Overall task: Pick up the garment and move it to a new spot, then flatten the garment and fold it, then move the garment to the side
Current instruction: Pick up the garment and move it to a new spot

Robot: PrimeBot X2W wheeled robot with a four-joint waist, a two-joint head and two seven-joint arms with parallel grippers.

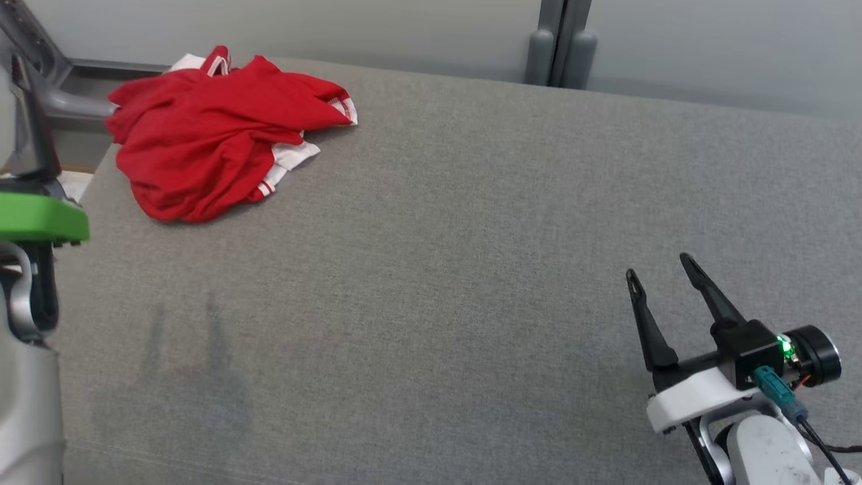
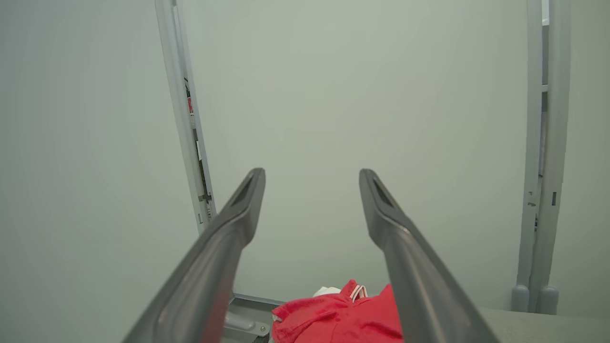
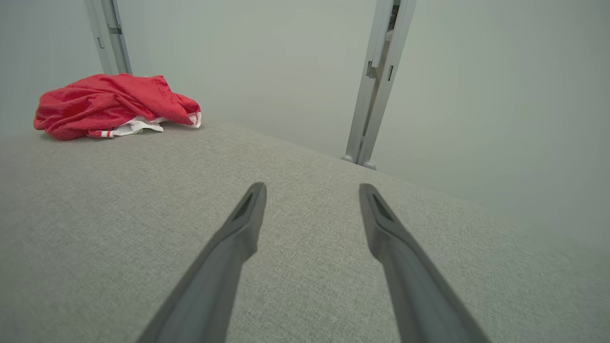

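Red, white-trimmed garment (image 1: 195,141) lies crumpled.

The crumpled red cloth garment (image 1: 195,148) has white trim with thin red stripes at its hems. The woven fabric tabletop (image 1: 438,236) is plain heathered grey. My jaws are dark grey to black. The right pair's white plastic bracket (image 1: 693,396) carries a small green light (image 1: 785,348) and a teal plug (image 1: 773,387). A bright green band (image 1: 40,219) marks my left arm. The smooth wall panels (image 1: 269,27) are pale grey-green.
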